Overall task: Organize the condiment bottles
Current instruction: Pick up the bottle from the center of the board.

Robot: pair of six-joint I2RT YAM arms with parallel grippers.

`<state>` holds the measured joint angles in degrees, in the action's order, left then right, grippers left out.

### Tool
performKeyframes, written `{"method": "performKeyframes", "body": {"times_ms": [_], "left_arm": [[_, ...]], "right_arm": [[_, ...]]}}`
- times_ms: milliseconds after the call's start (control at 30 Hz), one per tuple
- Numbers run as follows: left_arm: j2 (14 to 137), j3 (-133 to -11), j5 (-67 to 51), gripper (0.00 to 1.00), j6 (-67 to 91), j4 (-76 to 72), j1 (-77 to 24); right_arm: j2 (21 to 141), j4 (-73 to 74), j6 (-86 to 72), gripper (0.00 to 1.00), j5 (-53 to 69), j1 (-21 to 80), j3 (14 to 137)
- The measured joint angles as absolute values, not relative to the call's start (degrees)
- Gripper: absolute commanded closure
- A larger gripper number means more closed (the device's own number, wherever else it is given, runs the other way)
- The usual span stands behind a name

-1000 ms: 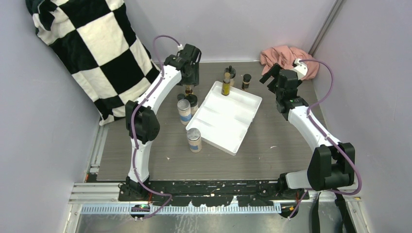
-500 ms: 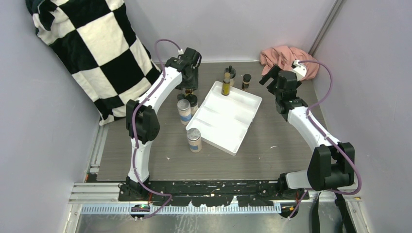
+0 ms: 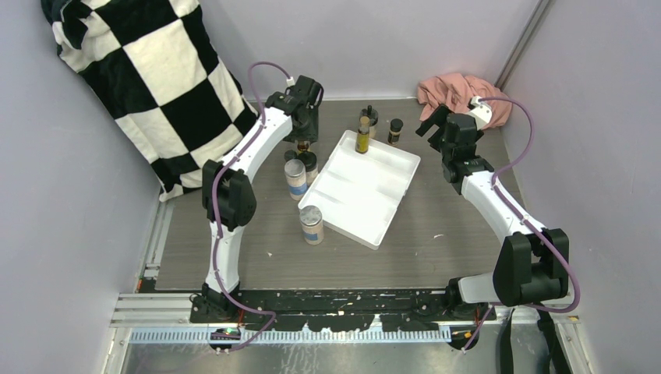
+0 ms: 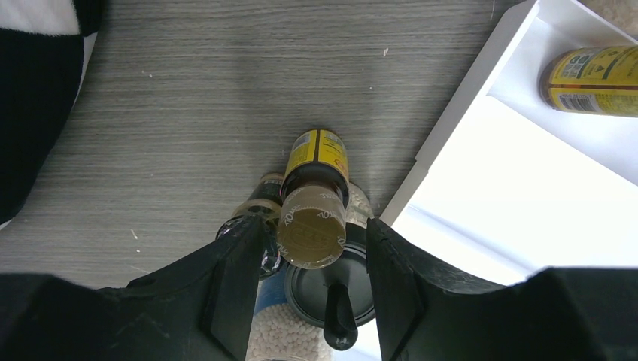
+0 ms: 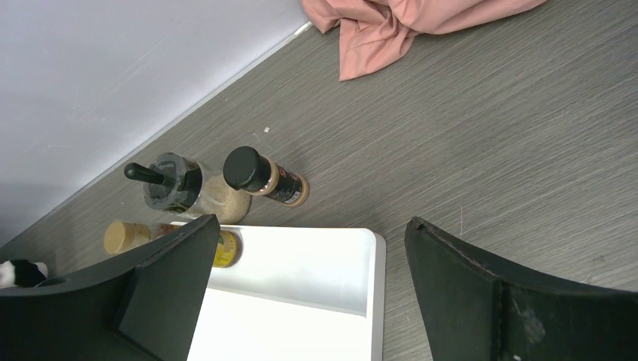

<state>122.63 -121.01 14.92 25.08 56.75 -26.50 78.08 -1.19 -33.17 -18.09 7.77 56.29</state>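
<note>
My left gripper (image 3: 303, 142) (image 4: 314, 228) is open and straddles the tan cap of a slim yellow bottle (image 4: 317, 162) that stands upright left of the white tray (image 3: 363, 204). There is a gap on both sides of the cap. Close by are a black-lidded jar (image 4: 331, 289) and a small dark bottle (image 4: 262, 197). Two pale jars (image 3: 295, 178) (image 3: 311, 224) stand nearer me. Another slim yellow bottle (image 3: 362, 138) stands in the tray's far corner. Behind it are a handled-lid jar (image 5: 184, 189) and a small black-capped bottle (image 5: 265, 178). My right gripper (image 3: 436, 121) (image 5: 312, 293) is open and empty above the tray's corner.
A pink cloth (image 3: 460, 92) lies in the far right corner. A black-and-white checked blanket (image 3: 148, 70) hangs at the far left, beside the left arm. Grey walls close in the table at the back and both sides.
My left gripper has dropped slightly over the slim yellow bottle, then held still. The right arm has not moved.
</note>
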Motion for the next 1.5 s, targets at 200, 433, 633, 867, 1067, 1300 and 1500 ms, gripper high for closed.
{"method": "performKeyframes", "body": {"times_ms": [200,433,633,867,1067,1300,1500], "left_arm": [[122.6,-121.0,14.9,0.47,25.0,56.3,-26.5],[122.6,-121.0,14.9,0.54,24.9,56.0,-26.5],[122.6,-121.0,14.9,0.59,24.7,55.9,-26.5],[122.6,-121.0,15.0,0.64,24.4,55.9,-26.5],[122.6,-121.0,15.0,0.62,24.2,55.8,-26.5],[122.6,-121.0,15.0,0.59,23.7,55.1,-26.5],[122.6,-120.9,15.2,0.67,23.6,54.4,-26.5]], "right_arm": [[78.1,-1.2,-33.2,0.01,-18.1,7.8,56.3],[78.1,-1.2,-33.2,0.01,-18.1,7.8,56.3],[78.1,-1.2,-33.2,0.01,-18.1,7.8,56.3],[78.1,-1.2,-33.2,0.01,-18.1,7.8,56.3],[78.1,-1.2,-33.2,0.01,-18.1,7.8,56.3],[78.1,-1.3,-33.2,0.01,-18.1,7.8,56.3],[78.1,-1.3,-33.2,0.01,-18.1,7.8,56.2]]}}
